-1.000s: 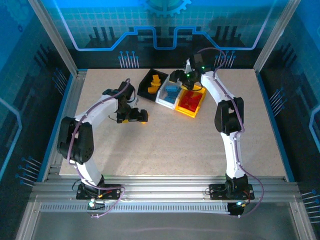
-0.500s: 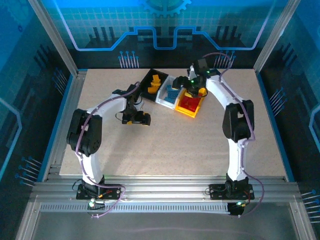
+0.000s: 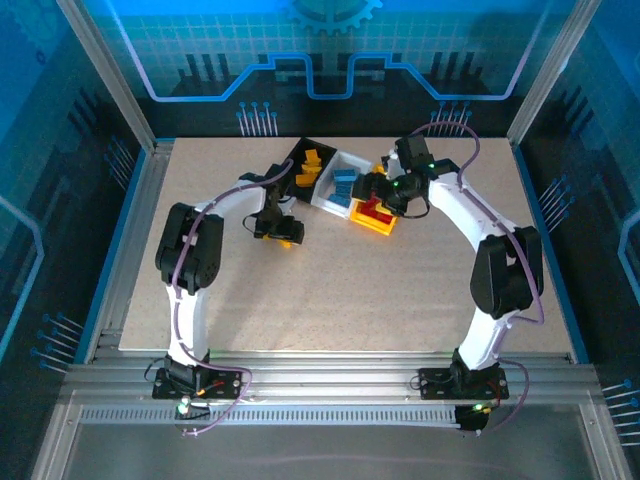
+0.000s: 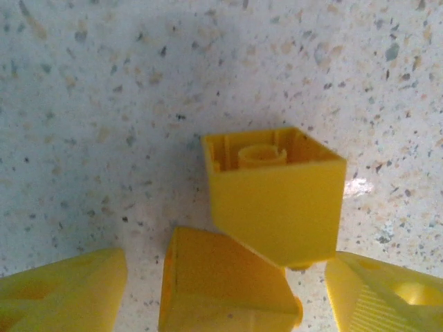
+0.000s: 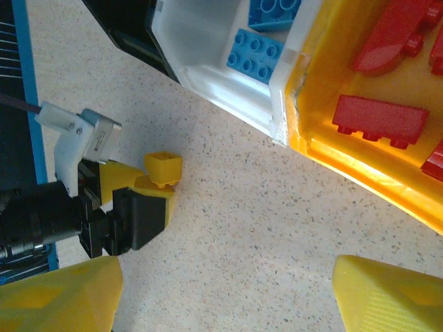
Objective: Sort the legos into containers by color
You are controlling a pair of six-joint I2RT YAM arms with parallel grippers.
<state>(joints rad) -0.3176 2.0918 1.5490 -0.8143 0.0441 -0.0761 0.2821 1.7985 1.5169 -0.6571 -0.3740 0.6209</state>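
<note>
The left hand (image 3: 286,233) stands apart around a yellow brick (image 4: 273,194) on the table (image 4: 104,104). The right hand (image 5: 225,271) gapes empty near the yellow bin (image 5: 346,162).

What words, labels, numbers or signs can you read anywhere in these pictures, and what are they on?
No text can be read.
The blue bricks in the white bin: stud tops too blurred to show any marking.
The yellow brick: plain faces.
The back wall: a gear shape and lines, no letters.
</note>
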